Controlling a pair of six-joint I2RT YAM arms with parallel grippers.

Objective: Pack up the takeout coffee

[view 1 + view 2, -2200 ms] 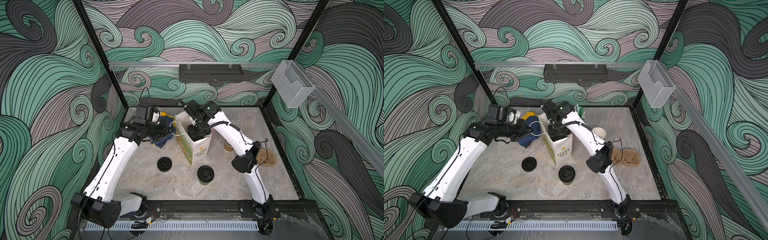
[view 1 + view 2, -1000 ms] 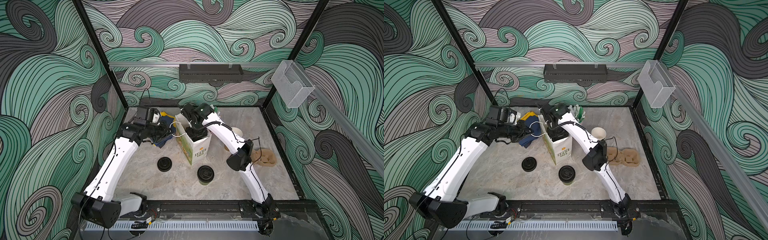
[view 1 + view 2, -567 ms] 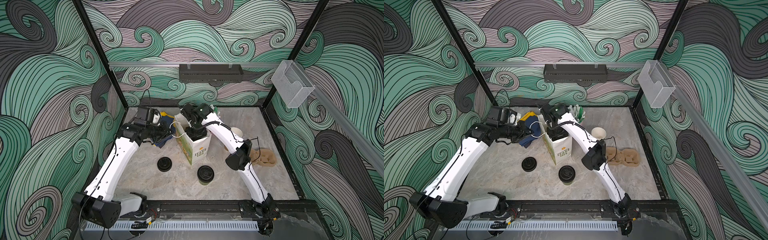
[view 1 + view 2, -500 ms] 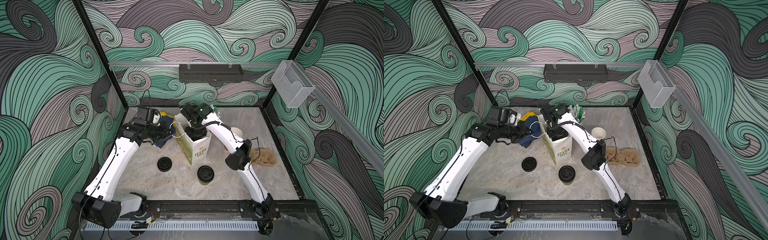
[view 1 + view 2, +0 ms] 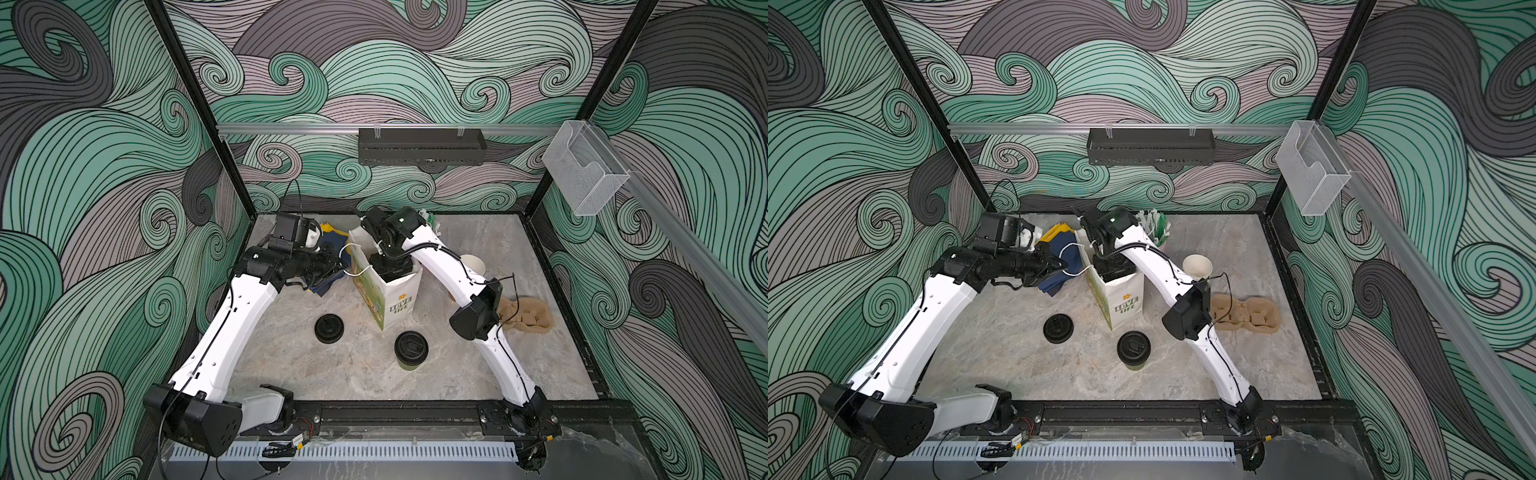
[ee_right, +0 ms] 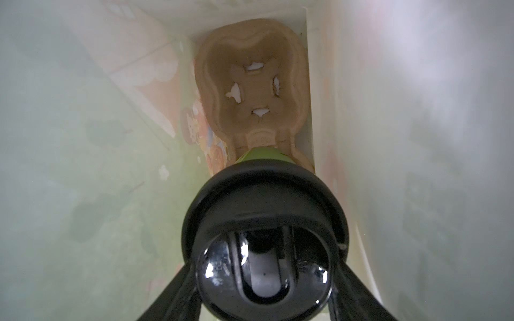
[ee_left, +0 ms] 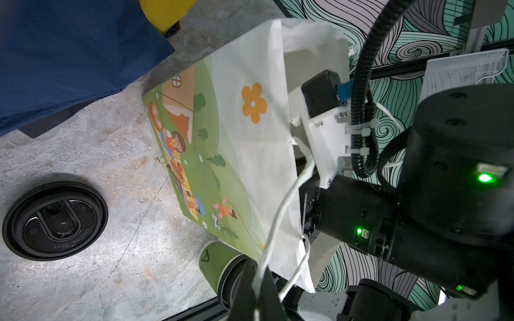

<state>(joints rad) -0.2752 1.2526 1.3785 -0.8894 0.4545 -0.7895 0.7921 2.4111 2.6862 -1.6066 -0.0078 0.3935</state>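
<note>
The right arm [image 5: 436,262] bends down into white paper bag [image 5: 399,291], centre frame. The right gripper [image 6: 264,266] fingers clamp black-lidded olive-green paper cup [image 6: 264,200]. The left gripper [image 7: 257,289], fingers together, pinches bag's white string handle [image 7: 286,194].

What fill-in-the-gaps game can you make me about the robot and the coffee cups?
The left gripper pinches the white handle of the paper ____.
The right gripper holds a green cup with a ____ lid inside it.
On the table stands ____ more lidded cup.
Missing words: bag, black, one.
</note>
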